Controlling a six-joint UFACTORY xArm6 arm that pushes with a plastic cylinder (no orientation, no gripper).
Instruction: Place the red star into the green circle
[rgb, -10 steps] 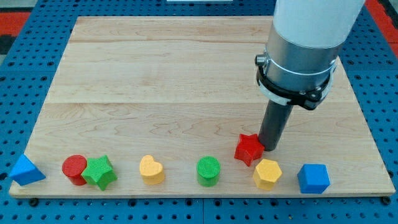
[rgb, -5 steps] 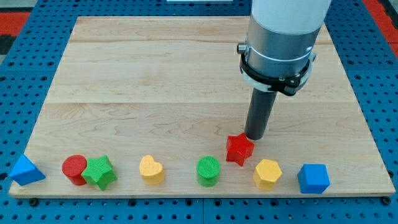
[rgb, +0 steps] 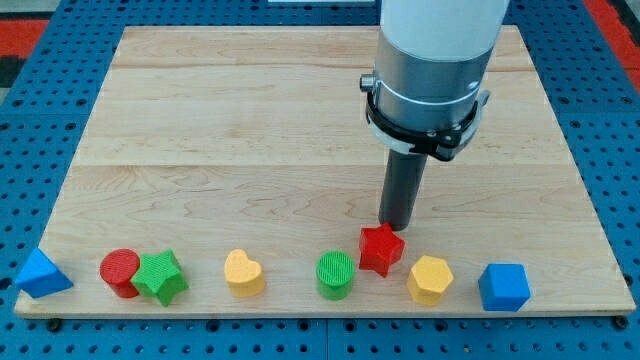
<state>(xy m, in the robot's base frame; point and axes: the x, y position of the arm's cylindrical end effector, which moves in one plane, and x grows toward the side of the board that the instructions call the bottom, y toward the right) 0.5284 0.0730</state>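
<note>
The red star (rgb: 380, 249) lies near the view's bottom, just right of the green circle (rgb: 335, 274) and a narrow gap away from it. My tip (rgb: 398, 224) rests against the star's upper right side. The rod rises from there to the grey and white arm above.
Along the board's bottom edge stand a blue triangle (rgb: 41, 273), a red circle (rgb: 119, 270), a green star (rgb: 161, 277), a yellow heart (rgb: 243, 273), a yellow hexagon (rgb: 430, 279) and a blue block (rgb: 503, 287). The wooden board (rgb: 250, 120) sits on a blue pegboard.
My tip has slid left and a little up the view, pushing the red star left toward the green circle. The other blocks have not moved.
</note>
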